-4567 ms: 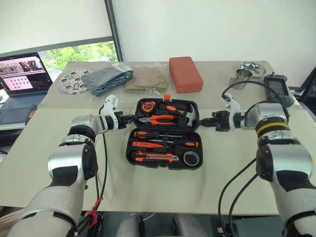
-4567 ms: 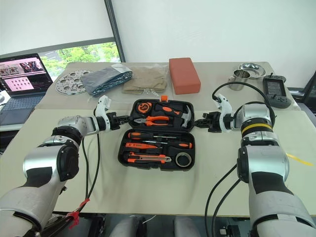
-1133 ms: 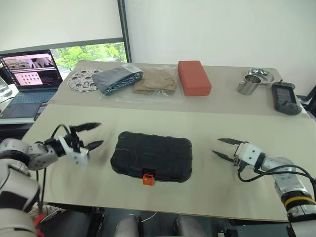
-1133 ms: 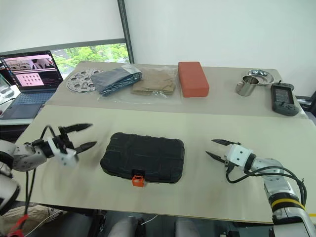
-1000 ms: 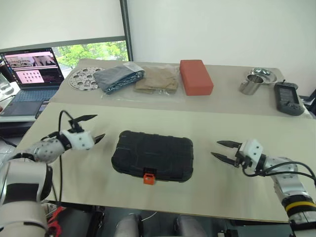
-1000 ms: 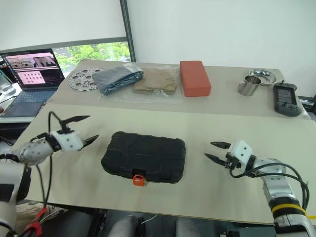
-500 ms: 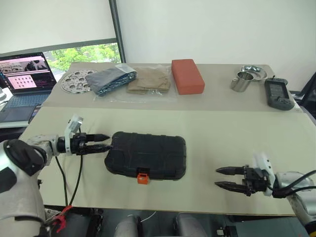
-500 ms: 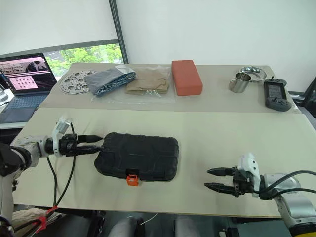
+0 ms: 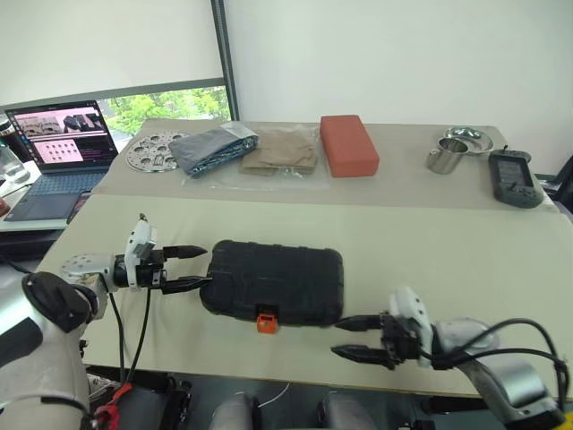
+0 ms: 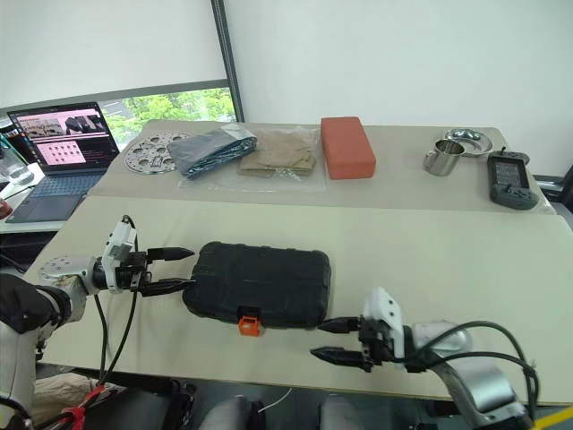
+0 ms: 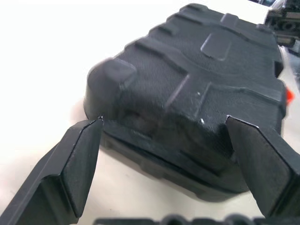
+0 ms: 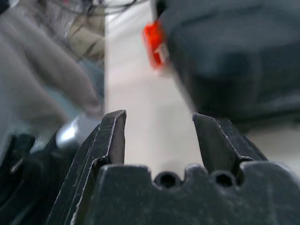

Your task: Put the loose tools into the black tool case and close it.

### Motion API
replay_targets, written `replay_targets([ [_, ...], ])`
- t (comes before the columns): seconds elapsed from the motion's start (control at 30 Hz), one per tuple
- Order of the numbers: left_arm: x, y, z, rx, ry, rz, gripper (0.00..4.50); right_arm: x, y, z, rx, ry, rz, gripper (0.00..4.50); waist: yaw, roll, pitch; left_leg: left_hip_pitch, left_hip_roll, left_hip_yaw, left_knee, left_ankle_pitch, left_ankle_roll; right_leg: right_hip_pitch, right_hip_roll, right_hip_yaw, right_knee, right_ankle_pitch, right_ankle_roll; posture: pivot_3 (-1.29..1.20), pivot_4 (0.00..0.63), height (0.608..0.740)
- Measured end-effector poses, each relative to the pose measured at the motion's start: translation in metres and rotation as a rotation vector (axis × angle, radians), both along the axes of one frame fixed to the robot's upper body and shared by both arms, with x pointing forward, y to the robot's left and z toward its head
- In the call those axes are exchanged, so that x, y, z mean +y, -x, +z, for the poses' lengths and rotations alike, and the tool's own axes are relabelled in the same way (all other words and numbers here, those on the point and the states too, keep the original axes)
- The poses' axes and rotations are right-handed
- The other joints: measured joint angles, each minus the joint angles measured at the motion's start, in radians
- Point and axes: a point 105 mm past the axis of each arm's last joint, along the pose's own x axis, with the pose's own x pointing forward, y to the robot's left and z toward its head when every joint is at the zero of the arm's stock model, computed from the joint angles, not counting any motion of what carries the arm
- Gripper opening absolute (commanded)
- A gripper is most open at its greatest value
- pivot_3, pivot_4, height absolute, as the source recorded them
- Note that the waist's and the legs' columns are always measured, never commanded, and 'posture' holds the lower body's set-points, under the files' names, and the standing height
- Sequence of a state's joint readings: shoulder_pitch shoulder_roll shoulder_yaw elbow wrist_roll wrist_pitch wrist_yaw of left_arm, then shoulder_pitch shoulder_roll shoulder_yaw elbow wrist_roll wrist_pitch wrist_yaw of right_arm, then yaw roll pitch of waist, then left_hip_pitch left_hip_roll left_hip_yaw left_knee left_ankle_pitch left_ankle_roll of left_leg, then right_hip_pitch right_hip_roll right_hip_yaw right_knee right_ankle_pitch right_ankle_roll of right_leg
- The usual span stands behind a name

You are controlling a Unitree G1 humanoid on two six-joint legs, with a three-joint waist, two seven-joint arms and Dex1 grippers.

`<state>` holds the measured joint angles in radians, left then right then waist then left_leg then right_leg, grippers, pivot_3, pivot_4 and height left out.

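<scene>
The black tool case (image 9: 273,282) lay closed, no loose tools outside; orange latch (image 9: 265,322) possibly unfastened; left gripper (image 9: 199,267) and right gripper (image 9: 347,338) gaped, empty.

far table — perforated metal disc | red-orange block (image 9: 349,145) | steel cup (image 9: 442,155) — laptop (image 9: 61,152) left

Closed black ribbed plastic tool case (image 9: 273,280) with small orange latch (image 9: 265,322); red-orange rectangular block (image 9: 348,146) beyond it.
</scene>
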<state>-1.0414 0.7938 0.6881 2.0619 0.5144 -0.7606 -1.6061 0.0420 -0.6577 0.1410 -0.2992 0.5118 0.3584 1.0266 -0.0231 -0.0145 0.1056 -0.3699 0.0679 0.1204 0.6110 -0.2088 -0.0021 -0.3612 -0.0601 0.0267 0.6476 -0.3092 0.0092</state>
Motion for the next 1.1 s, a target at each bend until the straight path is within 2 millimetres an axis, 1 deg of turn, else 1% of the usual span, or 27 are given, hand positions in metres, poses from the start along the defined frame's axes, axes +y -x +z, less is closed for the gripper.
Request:
replay_targets([
  [0.13,-0.011,0.000,-0.008,-0.038,0.033,-0.002,4.44,0.007,-0.040,0.004,-0.074,-0.027,-0.176,2.66,0.008,0.004,-0.003,0.000,-0.001,0.000,0.001,0.001,0.001,0.000,0.000,0.000,0.000,0.001,0.001,0.00,0.150,0.740],
  [0.2,-0.026,0.006,-0.020,-0.014,0.061,-0.040,4.44,0.003,-0.059,0.014,-0.136,-0.047,-0.263,2.66,0.018,0.006,-0.004,-0.007,-0.001,0.000,0.002,0.003,0.003,-0.005,0.000,-0.001,0.000,0.002,0.002,0.00,0.150,0.740],
  [0.27,-0.037,0.005,-0.021,-0.012,0.094,-0.063,4.44,-0.003,-0.071,0.022,-0.204,-0.038,-0.314,2.66,0.032,0.005,-0.005,-0.012,-0.002,0.000,0.005,0.003,0.004,-0.009,0.000,-0.005,0.000,0.003,0.002,0.00,0.150,0.740],
  [0.3,-0.039,0.006,-0.022,-0.008,0.095,-0.074,4.44,-0.005,-0.076,0.024,-0.223,-0.034,-0.335,2.66,0.034,0.004,-0.006,-0.012,-0.002,0.001,0.005,0.003,0.004,-0.009,0.000,-0.006,-0.001,0.003,0.002,0.00,0.150,0.740],
  [0.33,-0.040,0.007,-0.023,-0.001,0.087,-0.091,4.44,-0.010,-0.084,0.026,-0.257,-0.026,-0.383,2.66,0.034,0.004,-0.006,-0.013,-0.002,0.001,0.005,0.003,0.004,-0.009,0.000,-0.007,-0.001,0.003,0.001,0.00,0.150,0.740],
  [0.4,-0.041,0.007,-0.022,-0.017,0.072,-0.101,4.44,-0.017,-0.093,0.026,-0.289,-0.015,-0.444,2.66,0.035,0.005,-0.007,-0.016,-0.002,0.000,0.005,0.003,0.004,-0.008,0.000,-0.007,0.000,0.003,0.001,0.00,0.150,0.740],
  [0.47,-0.037,0.005,-0.018,-0.048,0.056,-0.087,4.44,-0.024,-0.096,0.026,-0.297,-0.015,-0.480,2.66,0.033,0.004,-0.007,-0.018,-0.001,-0.001,0.005,0.003,0.004,-0.009,0.001,-0.009,0.000,0.003,0.001,0.00,0.150,0.740],
  [0.53,-0.028,-0.002,-0.008,-0.084,0.052,-0.036,4.44,-0.028,-0.098,0.029,-0.311,-0.020,-0.502,2.66,0.026,0.003,-0.006,-0.019,0.000,-0.003,0.004,0.003,0.004,-0.011,0.002,-0.010,0.000,0.003,0.000,0.00,0.150,0.740],
  [0.57,-0.020,-0.010,0.006,-0.130,0.054,0.004,4.44,-0.032,-0.099,0.031,-0.317,-0.024,-0.517,2.66,0.022,0.001,-0.005,-0.020,0.000,-0.004,0.004,0.003,0.004,-0.011,0.003,-0.011,0.000,0.003,0.000,0.00,0.150,0.740],
  [0.63,-0.007,-0.026,0.041,-0.240,0.079,0.084,4.44,-0.038,-0.100,0.033,-0.323,-0.033,-0.545,2.66,0.014,-0.003,-0.002,-0.020,0.000,-0.005,0.002,0.003,0.004,-0.011,0.004,-0.012,-0.001,0.003,0.000,0.00,0.150,0.740],
  [0.67,-0.004,-0.034,0.059,-0.297,0.102,0.117,4.44,-0.041,-0.100,0.035,-0.328,-0.035,-0.557,2.66,0.012,-0.003,-0.002,-0.020,0.000,-0.006,0.002,0.003,0.004,-0.010,0.003,-0.012,0.000,0.003,0.000,0.00,0.150,0.740],
  [0.7,-0.005,-0.042,0.079,-0.356,0.136,0.144,4.44,-0.042,-0.099,0.036,-0.331,-0.036,-0.566,2.66,0.012,-0.003,-0.002,-0.019,-0.001,-0.006,0.002,0.003,0.004,-0.010,0.003,-0.012,-0.001,0.003,0.001,0.00,0.150,0.740],
  [0.73,-0.009,-0.050,0.096,-0.408,0.171,0.162,4.44,-0.043,-0.099,0.036,-0.333,-0.037,-0.568,2.66,0.012,-0.003,-0.002,-0.019,-0.001,-0.006,0.002,0.003,0.004,-0.009,0.002,-0.012,-0.001,0.003,0.001,0.00,0.150,0.740],
  [0.77,-0.013,-0.056,0.108,-0.448,0.197,0.183,4.44,-0.042,-0.099,0.037,-0.336,-0.041,-0.570,2.66,0.012,-0.003,-0.002,-0.019,-0.002,-0.005,0.002,0.003,0.004,-0.009,0.002,-0.012,-0.001,0.003,0.001,0.00,0.150,0.740],
  [0.8,-0.020,-0.061,0.116,-0.481,0.216,0.201,4.44,-0.042,-0.100,0.037,-0.336,-0.044,-0.574,2.66,0.012,-0.003,-0.002,-0.019,-0.002,-0.006,0.002,0.003,0.004,-0.009,0.001,-0.012,-0.002,0.003,0.001,0.00,0.150,0.740],
  [0.83,-0.031,-0.068,0.122,-0.513,0.241,0.218,4.44,-0.040,-0.100,0.037,-0.335,-0.053,-0.577,2.66,0.012,-0.003,-0.002,-0.019,-0.002,-0.006,0.002,0.003,0.004,-0.009,0.001,-0.012,-0.002,0.003,0.001,0.00,0.150,0.740],
  [0.9,-0.053,-0.077,0.125,-0.538,0.285,0.245,4.44,-0.038,-0.100,0.038,-0.335,-0.066,-0.580,2.66,0.012,-0.003,-0.002,-0.020,-0.002,-0.007,0.002,0.003,0.004,-0.009,0.001,-0.012,-0.002,0.003,0.001,0.00,0.150,0.740],
  [0.97,-0.070,-0.084,0.122,-0.552,0.301,0.276,4.44,-0.035,-0.101,0.040,-0.341,-0.078,-0.581,2.66,0.008,-0.003,-0.002,-0.019,-0.002,-0.007,0.001,0.003,0.004,-0.009,0.001,-0.011,-0.001,0.003,0.001,0.00,0.150,0.740],
  [1.03,-0.092,-0.086,0.116,-0.605,0.262,0.275,4.44,-0.035,-0.102,0.043,-0.349,-0.089,-0.588,2.66,0.007,-0.004,-0.002,-0.019,-0.002,-0.007,0.000,0.003,0.004,-0.010,0.002,-0.011,-0.001,0.003,0.001,0.00,0.150,0.740],
  [1.07,-0.099,-0.086,0.114,-0.623,0.247,0.265,4.44,-0.034,-0.102,0.045,-0.353,-0.093,-0.587,2.66,0.006,-0.004,-0.002,-0.019,-0.002,-0.007,0.000,0.003,0.004,-0.010,0.002,-0.011,-0.001,0.003,0.001,0.00,0.150,0.740],
  [1.1,-0.112,-0.084,0.110,-0.659,0.224,0.247,4.44,-0.033,-0.101,0.048,-0.363,-0.097,-0.583,2.66,0.006,-0.004,-0.002,-0.019,-0.002,-0.007,0.000,0.003,0.004,-0.010,0.002,-0.011,-0.001,0.003,0.001,0.00,0.150,0.740],
])
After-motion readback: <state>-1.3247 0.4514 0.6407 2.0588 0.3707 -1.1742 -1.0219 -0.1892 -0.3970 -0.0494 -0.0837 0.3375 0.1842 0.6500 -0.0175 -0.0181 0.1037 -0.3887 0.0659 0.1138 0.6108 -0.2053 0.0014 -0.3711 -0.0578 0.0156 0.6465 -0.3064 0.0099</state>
